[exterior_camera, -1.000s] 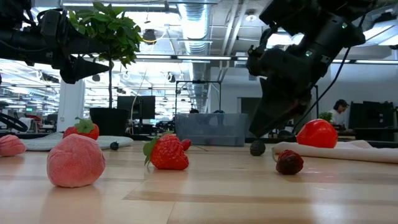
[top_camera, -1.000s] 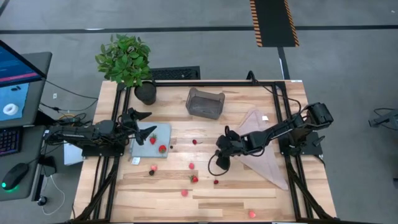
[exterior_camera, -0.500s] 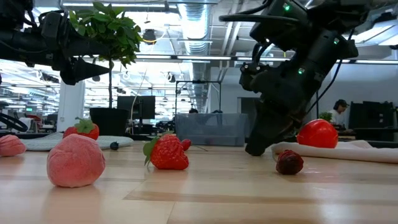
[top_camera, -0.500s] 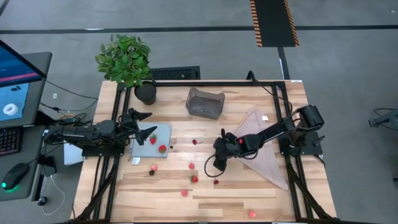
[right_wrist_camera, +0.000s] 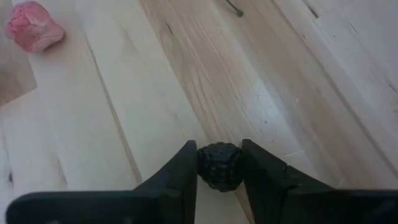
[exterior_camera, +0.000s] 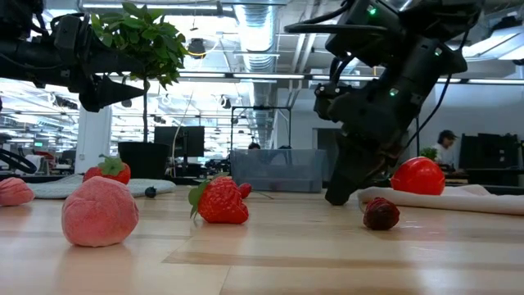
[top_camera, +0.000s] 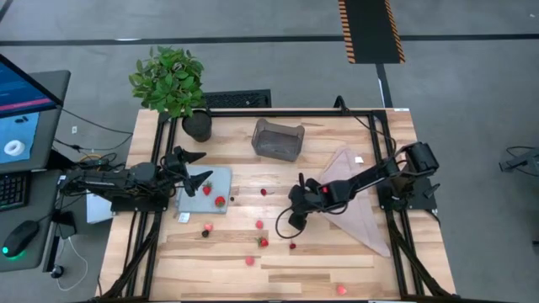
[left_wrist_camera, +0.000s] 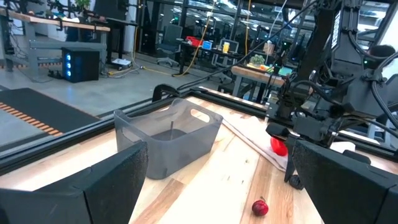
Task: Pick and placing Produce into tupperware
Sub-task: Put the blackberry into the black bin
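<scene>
Wooden table: pretty much all the produce is scattered on it, so this is early days
Tupperware: grey tub at the far side of the table, between the arms; looks empty from above and in the left wrist view
Right gripper: down at the tabletop mid-table, fingers pinched on either side of a dark berry that looks to be resting on the wood, so gripped but not lifted yet imo
Left gripper: hanging over the blue-grey mat with its fingers spread wide, holding nothing
On the mat: two strawberries, untouched
Loose bits: pink piece, strawberry, maroon berry, plus the big red round one on the cloth
Left to do: basically everything. First berry needs carrying to the tub, then the rest one by one
</scene>
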You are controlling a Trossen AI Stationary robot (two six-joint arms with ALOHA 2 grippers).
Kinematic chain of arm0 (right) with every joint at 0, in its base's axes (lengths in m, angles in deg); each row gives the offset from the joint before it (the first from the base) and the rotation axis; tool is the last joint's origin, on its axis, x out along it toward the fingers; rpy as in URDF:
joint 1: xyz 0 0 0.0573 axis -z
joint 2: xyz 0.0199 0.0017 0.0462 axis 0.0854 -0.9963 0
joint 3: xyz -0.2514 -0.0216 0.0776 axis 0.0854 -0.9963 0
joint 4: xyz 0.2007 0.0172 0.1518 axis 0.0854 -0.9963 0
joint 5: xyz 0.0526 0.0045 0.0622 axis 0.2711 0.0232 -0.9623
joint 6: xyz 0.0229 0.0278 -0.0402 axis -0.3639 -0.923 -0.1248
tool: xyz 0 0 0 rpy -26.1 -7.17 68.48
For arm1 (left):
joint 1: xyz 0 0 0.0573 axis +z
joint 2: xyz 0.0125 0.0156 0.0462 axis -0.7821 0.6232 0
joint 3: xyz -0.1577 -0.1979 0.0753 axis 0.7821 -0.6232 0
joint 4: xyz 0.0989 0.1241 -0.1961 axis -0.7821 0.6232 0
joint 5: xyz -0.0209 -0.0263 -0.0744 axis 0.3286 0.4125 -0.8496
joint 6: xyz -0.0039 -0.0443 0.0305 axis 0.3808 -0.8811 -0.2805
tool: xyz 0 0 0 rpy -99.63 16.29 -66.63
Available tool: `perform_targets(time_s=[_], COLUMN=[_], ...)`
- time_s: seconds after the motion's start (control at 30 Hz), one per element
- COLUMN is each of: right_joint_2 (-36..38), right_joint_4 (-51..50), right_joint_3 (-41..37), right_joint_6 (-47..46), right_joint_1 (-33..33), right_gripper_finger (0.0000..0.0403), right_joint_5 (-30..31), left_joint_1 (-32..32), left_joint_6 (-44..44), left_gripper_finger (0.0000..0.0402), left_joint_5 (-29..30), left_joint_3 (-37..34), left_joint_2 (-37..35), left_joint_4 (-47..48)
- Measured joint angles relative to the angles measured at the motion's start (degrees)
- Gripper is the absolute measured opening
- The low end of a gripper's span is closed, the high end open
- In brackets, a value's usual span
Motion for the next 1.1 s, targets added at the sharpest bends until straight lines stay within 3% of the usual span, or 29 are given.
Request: perform_targets(time_s=[0.47,1.1], right_joint_2=[-0.1,-0.3], right_joint_4=[-1.9,-6.0], right_joint_3=[1.3,8.4], right_joint_6=[0.8,9.0], right_joint_1=[0.3,3.8], right_gripper_finger=[0.0116,0.0108], right_joint_5=[-0.3,0.4], left_joint_1=[0.0,0.0], left_joint_6=[0.0,0.0], left_gripper_finger=[0.0385,0.0385], left_joint_5=[0.0,0.1], left_joint_3=[0.0,0.0], left_joint_2=[0.0,0.0], left_joint_4=[0.0,0.0])
